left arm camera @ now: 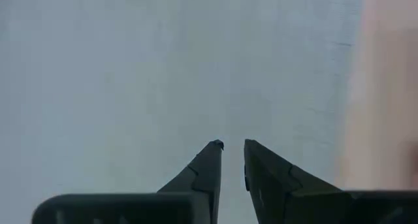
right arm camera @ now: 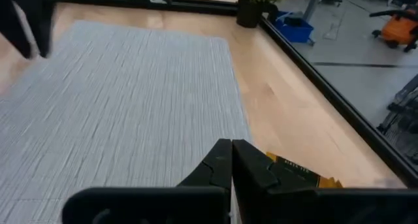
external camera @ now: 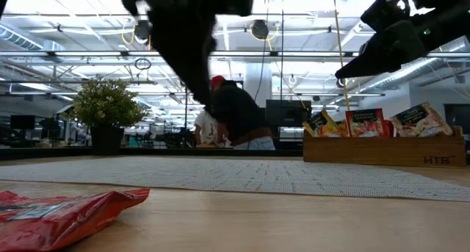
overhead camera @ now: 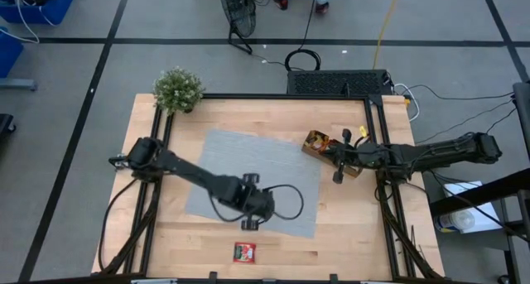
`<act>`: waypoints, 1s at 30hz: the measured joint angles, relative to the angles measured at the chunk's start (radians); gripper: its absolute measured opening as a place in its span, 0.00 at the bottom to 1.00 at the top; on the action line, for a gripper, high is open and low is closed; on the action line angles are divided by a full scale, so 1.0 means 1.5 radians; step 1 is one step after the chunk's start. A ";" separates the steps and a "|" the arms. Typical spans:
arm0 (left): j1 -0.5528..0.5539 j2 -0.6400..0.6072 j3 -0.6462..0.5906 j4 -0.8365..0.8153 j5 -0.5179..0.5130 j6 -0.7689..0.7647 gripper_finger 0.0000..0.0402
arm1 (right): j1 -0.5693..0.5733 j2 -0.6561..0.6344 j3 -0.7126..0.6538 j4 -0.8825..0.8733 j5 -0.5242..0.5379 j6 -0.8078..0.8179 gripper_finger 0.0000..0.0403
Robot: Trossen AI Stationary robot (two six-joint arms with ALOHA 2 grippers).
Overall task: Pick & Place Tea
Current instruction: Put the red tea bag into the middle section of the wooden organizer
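Wood table [overhead camera: 348, 226], grey mat [overhead camera: 248, 164], potted plant [overhead camera: 177, 89]; person [external camera: 236, 114] behind.

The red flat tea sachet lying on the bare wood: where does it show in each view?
High view: red flat tea sachet on bare wood at the near table edge, off the grey woven mat.
Low view: foreground, lower left.
Left wrist view: a blurred sliver at the right edge.
Right wrist view: not in it.
Shared landmark: the mat.
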 joint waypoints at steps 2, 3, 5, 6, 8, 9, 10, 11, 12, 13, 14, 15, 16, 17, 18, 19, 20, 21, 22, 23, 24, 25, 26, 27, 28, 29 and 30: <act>-0.026 0.000 0.008 -0.018 0.034 -0.097 0.20 | 0.000 0.000 0.000 0.005 0.000 -0.001 0.00; -0.040 0.000 0.011 -0.013 0.055 -0.132 0.22 | 0.000 0.000 0.000 0.009 0.000 -0.001 0.00; -0.073 0.000 0.011 0.003 0.079 -0.178 0.27 | 0.000 0.000 0.000 0.015 -0.001 0.001 0.00; -0.091 0.000 0.011 0.011 0.080 -0.192 0.29 | 0.000 0.000 0.000 0.014 -0.001 0.004 0.00; -0.128 0.001 0.011 0.040 0.080 -0.199 0.35 | 0.000 0.000 0.000 0.014 -0.001 0.017 0.00; -0.146 0.001 0.011 0.054 0.079 -0.194 0.37 | 0.000 0.000 0.000 0.014 -0.001 0.023 0.00; -0.161 0.006 0.011 0.070 0.073 -0.187 0.39 | 0.000 0.000 0.000 0.015 -0.001 0.030 0.00; -0.176 0.011 0.011 0.085 0.066 -0.183 0.40 | 0.000 0.000 0.000 0.014 -0.001 0.038 0.00; -0.190 0.017 0.011 0.094 0.054 -0.182 0.41 | 0.000 0.000 0.000 0.014 -0.001 0.047 0.00; -0.200 0.024 0.011 0.100 0.044 -0.182 0.42 | 0.000 0.000 0.000 0.013 -0.001 0.054 0.00; -0.208 0.031 0.011 0.109 0.042 -0.181 0.42 | 0.000 0.001 0.000 0.014 -0.001 0.061 0.00; -0.214 0.039 0.011 0.117 0.041 -0.178 0.42 | 0.000 0.002 0.000 0.014 -0.002 0.068 0.00; -0.218 0.048 0.011 0.120 0.039 -0.177 0.42 | 0.000 0.002 -0.002 0.016 -0.002 0.073 0.00; -0.221 0.057 0.011 0.121 0.035 -0.177 0.41 | 0.000 0.002 -0.006 0.021 -0.002 0.077 0.00; -0.223 0.068 0.011 0.121 0.029 -0.178 0.40 | 0.000 0.002 -0.010 0.030 -0.002 0.081 0.00; -0.223 0.079 0.011 0.122 0.025 -0.182 0.39 | 0.000 0.002 -0.016 0.038 -0.002 0.083 0.00; -0.223 0.088 0.011 0.123 0.023 -0.185 0.38 | 0.000 0.002 -0.023 0.049 -0.002 0.083 0.00; -0.222 0.097 0.011 0.122 0.024 -0.192 0.37 | 0.000 0.002 -0.028 0.061 -0.002 0.084 0.00; -0.222 0.104 0.011 0.123 0.030 -0.203 0.36 | 0.000 0.002 -0.034 0.070 -0.002 0.084 0.00; -0.222 0.110 0.011 0.122 0.045 -0.214 0.34 | 0.000 0.002 -0.040 0.079 -0.002 0.084 0.00; -0.221 0.116 0.011 0.121 0.061 -0.224 0.33 | 0.000 0.002 -0.045 0.090 -0.002 0.084 0.00; -0.222 0.119 0.011 0.115 0.078 -0.232 0.32 | 0.000 0.002 -0.051 0.101 -0.002 0.083 0.00; -0.222 0.121 0.011 0.105 0.095 -0.239 0.31 | 0.000 0.002 -0.056 0.110 -0.002 0.083 0.00; -0.222 0.122 0.011 0.089 0.107 -0.249 0.30 | 0.000 0.002 -0.060 0.119 -0.002 0.083 0.00; -0.223 0.121 0.011 0.073 0.114 -0.260 0.30 | 0.000 0.002 -0.064 0.127 -0.002 0.083 0.00; -0.225 0.121 0.011 0.059 0.115 -0.271 0.29 | 0.000 0.002 -0.068 0.136 -0.002 0.083 0.00; -0.226 0.121 0.011 0.047 0.114 -0.284 0.28 | 0.000 0.002 -0.070 0.140 -0.002 0.082 0.00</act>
